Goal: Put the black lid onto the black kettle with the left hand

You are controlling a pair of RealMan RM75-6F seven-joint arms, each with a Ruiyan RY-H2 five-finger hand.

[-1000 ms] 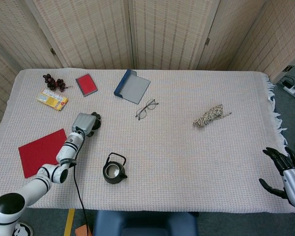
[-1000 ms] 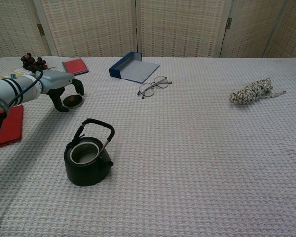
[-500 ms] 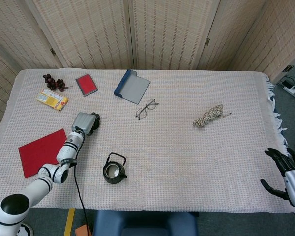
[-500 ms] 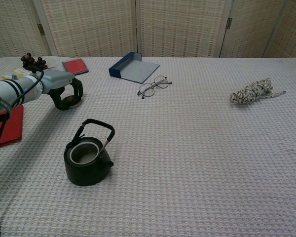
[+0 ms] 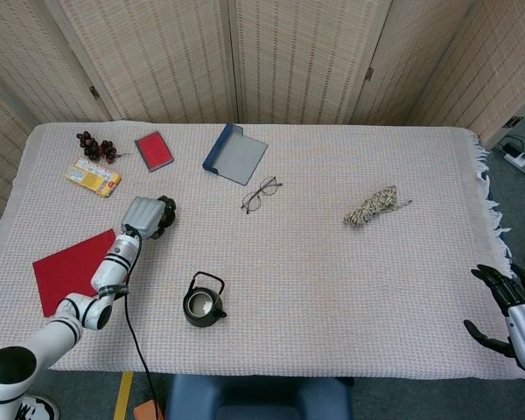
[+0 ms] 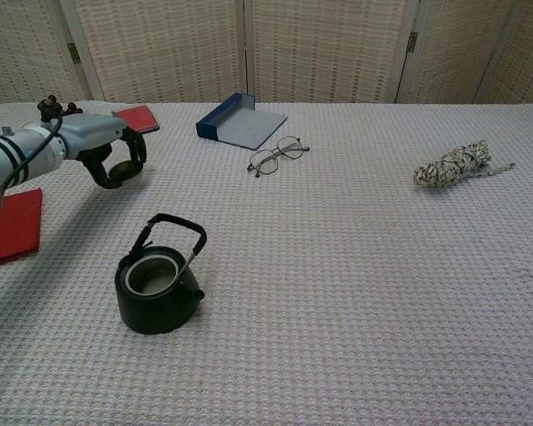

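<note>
- The black lid [image 6: 123, 168] is being lifted off the cloth by the left hand [image 6: 115, 156]; a second ago it was lying flat on the table under that hand, and half a second ago the fingers were being closed around it.
- The lid is now being held pinched between the curled fingers, raised clear of the table [image 6: 355, 266], so the pickup is judged done and the carry to the kettle is judged to be starting.
- The black kettle [image 6: 155, 282] is being left open-mouthed below the hand and towards the robot, well apart from it, with its handle standing up over the opening.
- In the head view the lid [image 5: 164, 215] is being almost wholly covered by the left hand [image 5: 150, 215]; only a dark sliver is showing.
- How firmly the lid is being gripped cannot be told, since the contact points are hidden by the fingers.
- The right hand [image 5: 509, 308] is being cut off at the frame edge, far from the left hand; its fingers are spread and nothing is being held.
</note>
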